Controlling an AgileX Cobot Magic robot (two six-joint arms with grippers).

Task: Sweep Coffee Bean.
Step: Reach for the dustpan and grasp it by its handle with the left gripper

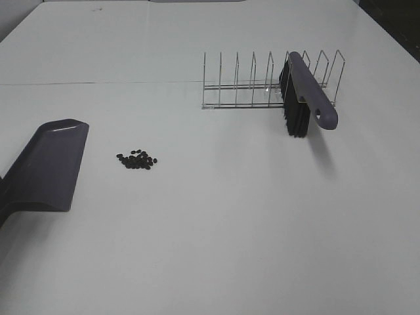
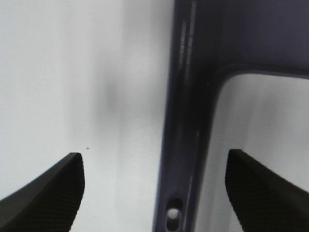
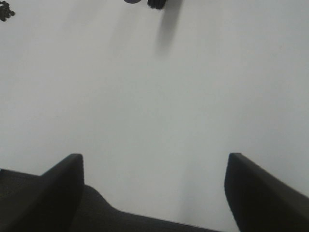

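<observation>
Seen from up high, the table (image 1: 223, 236) is a plain matte white sheet with loads of open room across the middle and lower right. The dustpan (image 1: 49, 164) lies at the left edge. It's smooth grey-purple plastic, a flat wedge with a rounded lip, and its handle end gets cut off by the frame. The beans (image 1: 138, 160) sit in one tight little cluster just right of the dustpan, near it but not touching, tiny dark ovals. In the upper right there's a thin wire rack (image 1: 252, 82) with upright loops, and the brush (image 1: 314, 98) leans in it. It has the same grey-purple handle with a hole at the end, and black bristles pointing down at the rack's front edge. In the left wrist view, the left gripper (image 2: 153, 159) has its jaws wide apart, with dark fingers (image 2: 48, 198) in a fine cross-hatch texture. The dustpan's handle (image 2: 186, 145) runs between them, closer to one finger than the other, touching neither as far as I can see. It's pretty blurry and the pan body is cropped. In the right wrist view, the right gripper (image 3: 153, 158) is spread just as wide over bare table. The beans (image 3: 5, 12) barely peek in at the upper left corner, and the brush (image 3: 157, 4) shows only its bristle tips and the rounded end of its handle at the top edge, above a soft shadow.
</observation>
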